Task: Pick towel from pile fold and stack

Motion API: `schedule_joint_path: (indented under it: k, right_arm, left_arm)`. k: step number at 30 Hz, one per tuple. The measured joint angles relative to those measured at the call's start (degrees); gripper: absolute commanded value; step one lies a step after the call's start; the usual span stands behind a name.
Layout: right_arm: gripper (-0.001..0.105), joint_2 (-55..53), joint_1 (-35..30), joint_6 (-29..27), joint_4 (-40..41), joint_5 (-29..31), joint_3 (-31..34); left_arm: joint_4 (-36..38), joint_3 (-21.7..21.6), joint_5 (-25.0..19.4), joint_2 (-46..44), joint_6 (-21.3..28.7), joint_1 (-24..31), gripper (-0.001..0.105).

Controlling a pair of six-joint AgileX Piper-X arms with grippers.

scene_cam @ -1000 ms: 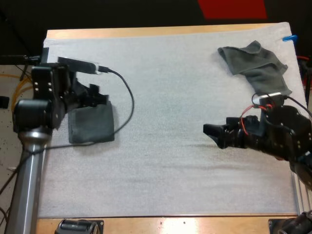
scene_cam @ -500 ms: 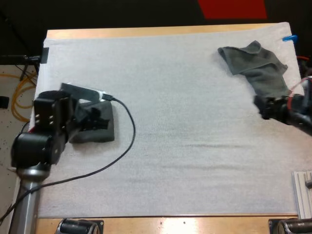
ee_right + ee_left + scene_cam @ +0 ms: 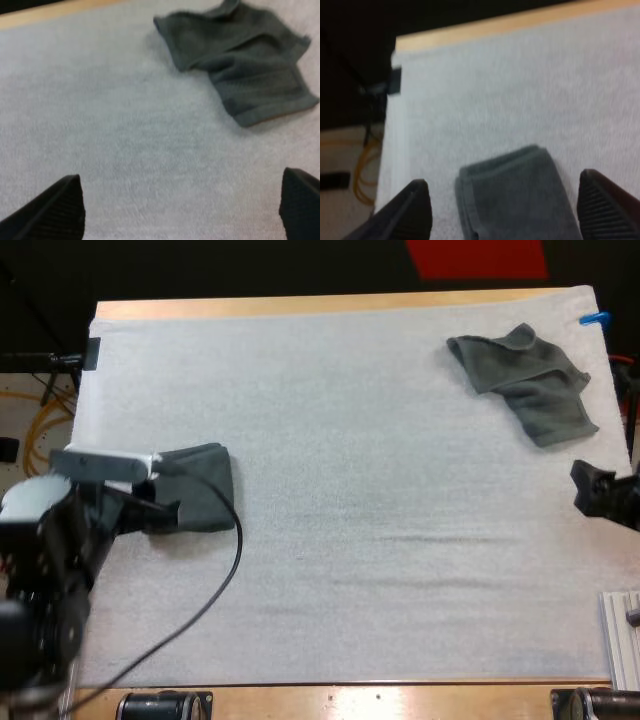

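A folded dark grey-green towel [image 3: 200,498] lies at the mat's left side, also seen as the folded towel [image 3: 515,195] between my left fingers. My left gripper [image 3: 160,510] hovers at its near-left edge, open, with fingertips [image 3: 415,210] wide apart and clear of the cloth. A crumpled towel [image 3: 530,380] rests at the far right of the mat; the same crumpled towel [image 3: 245,65] lies ahead of my right gripper [image 3: 590,490]. That gripper is open at the right edge, its fingertips [image 3: 55,207] spread over bare mat.
The white mat [image 3: 380,520] covers most of the wooden table [image 3: 300,306]. A black cable [image 3: 215,580] trails from my left arm across the mat's near-left part. The mat's left edge [image 3: 395,125] borders light floor.
My left arm pulled back toward the near-left, uncovering the folded towel. My right arm withdrew from the mat's middle to the right edge.
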Motion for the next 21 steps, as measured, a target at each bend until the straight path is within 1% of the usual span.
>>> schedule_joint_path:
  k: [2,5,7,11,15,21]
  right_arm:
    - [0.077,-3.78,0.12,-0.05,0.25,0.55,0.21]
    - [0.077,-9.77,0.13,-0.14,0.56,3.00,0.29]
    - [0.077,-13.75,0.13,-0.14,0.55,4.36,0.29]
    - [0.077,-20.47,0.13,-1.56,1.63,4.71,0.29]
    - [0.077,-26.03,0.13,-4.01,5.65,4.71,0.29]
    - [0.077,-34.54,0.13,-4.47,8.79,4.71,0.29]
  left_arm:
    - [-0.24,0.14,0.00,-2.99,0.44,0.00,0.060]
    - [-2.15,1.34,0.00,-8.02,1.93,0.00,0.060]
    - [-2.47,2.40,0.00,-11.40,3.25,0.00,0.060]
    - [-2.39,5.63,0.00,-18.48,4.24,0.00,0.060]
    - [-0.70,8.74,0.00,-25.69,4.50,0.00,0.060]
    - [4.80,11.31,0.00,-36.96,4.83,0.00,0.060]
